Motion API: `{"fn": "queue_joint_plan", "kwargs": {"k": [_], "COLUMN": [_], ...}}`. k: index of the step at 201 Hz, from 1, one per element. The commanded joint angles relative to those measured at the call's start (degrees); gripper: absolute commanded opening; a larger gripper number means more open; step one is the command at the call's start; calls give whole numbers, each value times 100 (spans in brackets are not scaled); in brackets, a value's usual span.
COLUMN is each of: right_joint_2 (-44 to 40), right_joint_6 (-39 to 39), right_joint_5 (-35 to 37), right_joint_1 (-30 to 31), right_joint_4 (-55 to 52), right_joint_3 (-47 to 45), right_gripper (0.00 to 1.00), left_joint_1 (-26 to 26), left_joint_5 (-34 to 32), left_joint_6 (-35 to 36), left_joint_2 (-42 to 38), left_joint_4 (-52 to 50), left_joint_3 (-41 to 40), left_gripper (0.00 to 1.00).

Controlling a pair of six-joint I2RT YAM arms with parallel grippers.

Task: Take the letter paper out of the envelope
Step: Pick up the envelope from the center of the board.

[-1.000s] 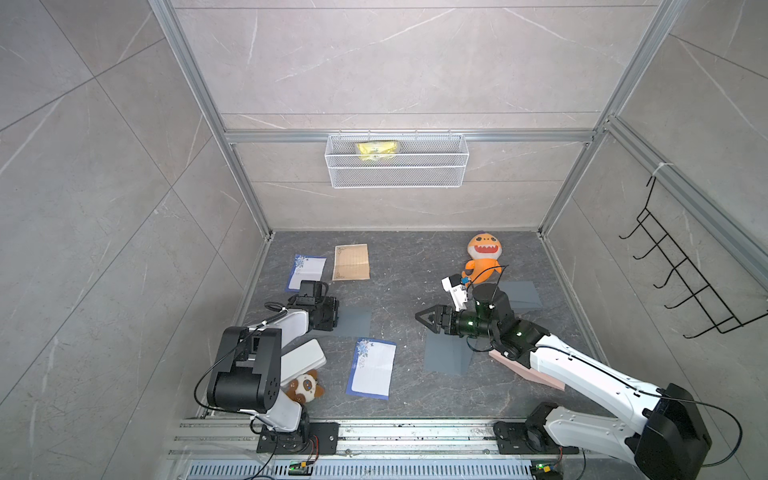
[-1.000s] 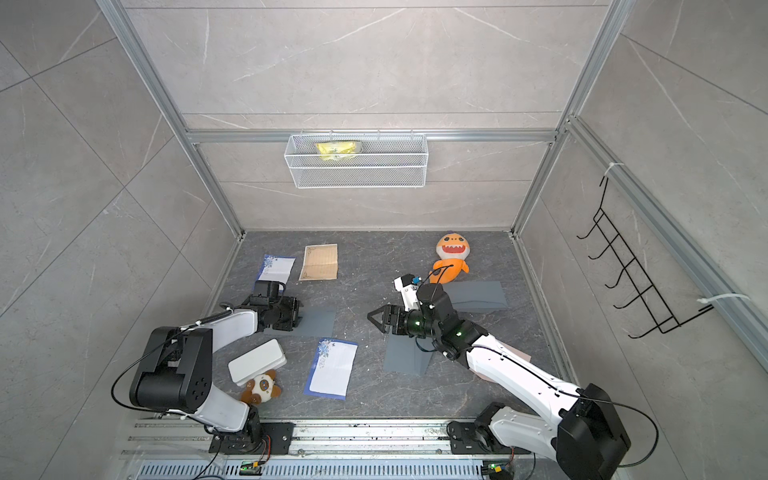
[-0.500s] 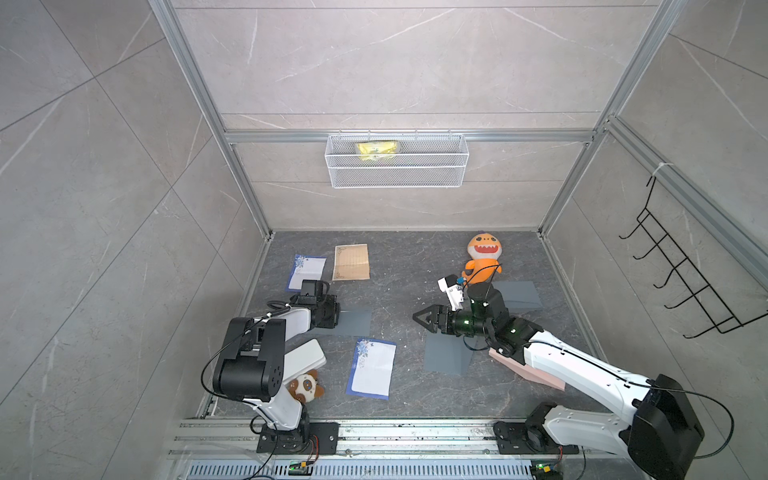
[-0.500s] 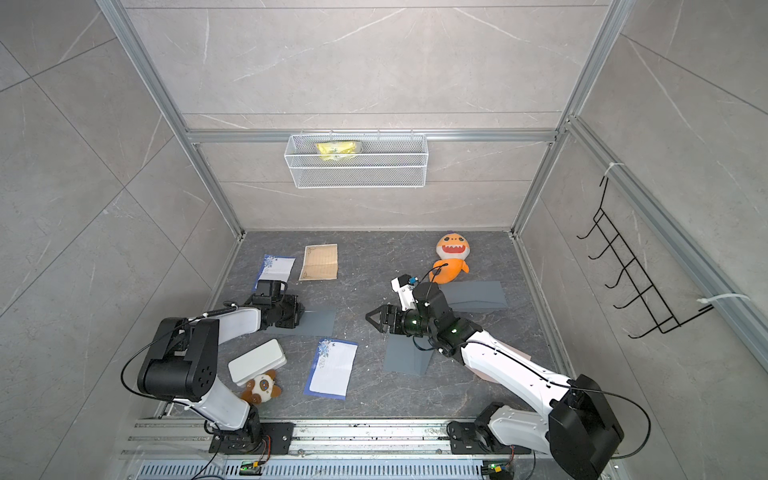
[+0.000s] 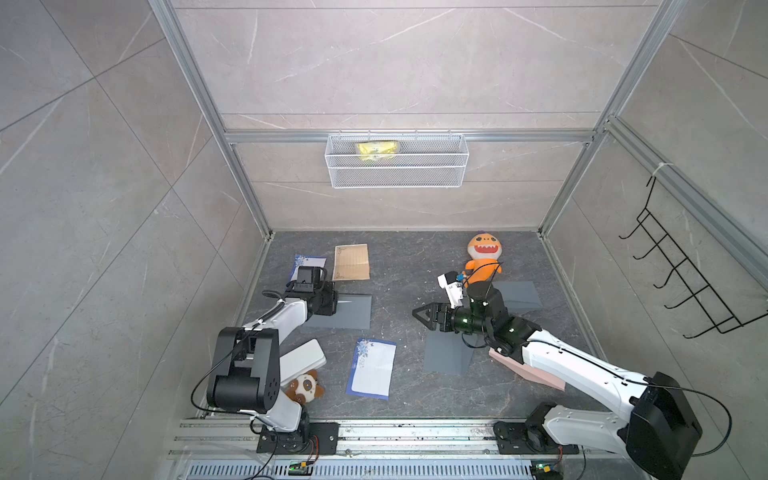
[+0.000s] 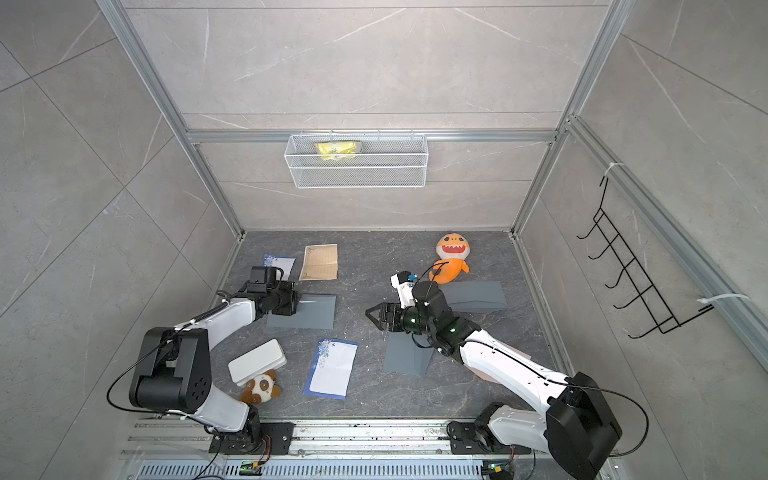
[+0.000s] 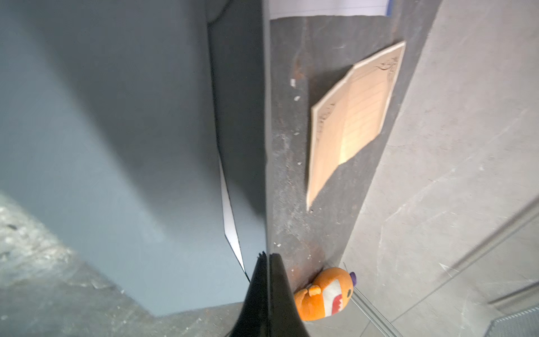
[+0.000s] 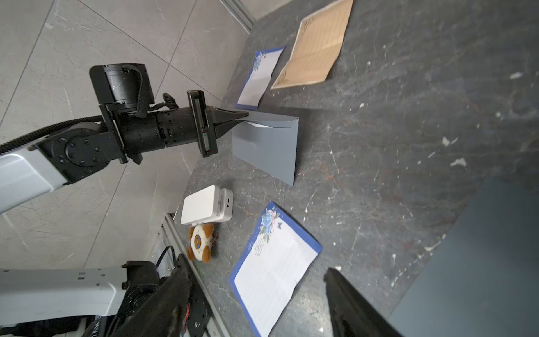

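Top views are both showing the enclosure; the reference for all positions is the tan sheet (image 5: 351, 262), which is lying on the floor (image 5: 415, 266) near the back wall.

- Wire basket (image 5: 397, 166) is hanging on that wall, above the tan sheet and to its right.
- Grey envelope (image 5: 349, 313) is being held just beside the tan sheet, on the rail side. Its body is tilting up off the floor and its flap is standing up off it.
- Blue-bordered sheet (image 5: 372, 370) is lying on the same side of the tan sheet, beyond the envelope.
- Orange plush shark (image 5: 484, 255) is sitting well to the right of the tan sheet, about level with it.
- Right gripper (image 5: 422, 318) is hovering well apart from the tan sheet, to its right. Its jaws are standing wide and carrying nothing.
- Left gripper (image 8: 245, 116) is pinching the free edge of the envelope's flap, with its jaws pressing fully together.
- Letter paper (image 8: 258, 125) is sitting inside the envelope. Only a white sliver is showing at the mouth under the raised flap, and the left wrist view is showing the same sliver (image 7: 229, 221).
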Motion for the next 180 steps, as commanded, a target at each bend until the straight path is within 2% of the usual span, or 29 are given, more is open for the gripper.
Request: {"fn": "queue_joint_plan", "kwargs": {"k": [1,20,42,80,107,137,180], "right_joint_2": [-98,-49,122,545,927,1565,2164], "right_joint_6": [-590,-1070,-1999,-3790,-4864,-5202,-5472], "right_joint_5": [243,324,423,441,349,4,20], "right_joint_1": [43,56,53,61,61,78,270], "right_joint_4": [687,1211,1549,1452,1087,505,-156], "right_joint_3": [-127,-169,-81,438,1013,1882,2685], "right_gripper": [75,75,75,77,78,78,78], "left_joint_1": [-5,-45,-108,-190,-334,-575,-856], "left_joint_5": [-33,-8,99,392,485,545,563], "left_joint_6": [-17,-34,-3,289,537,772,1021], "left_joint_2": [-368,-515,-590,-444,-350,-218,35], "left_joint_4": [-875,-1528,-2206,-3362,-3778,-3978,-4140], "left_joint_3": [569,1000,1534,2531,3020,3354,3783], "left_gripper": [0,0,0,0,0,0,0]}}
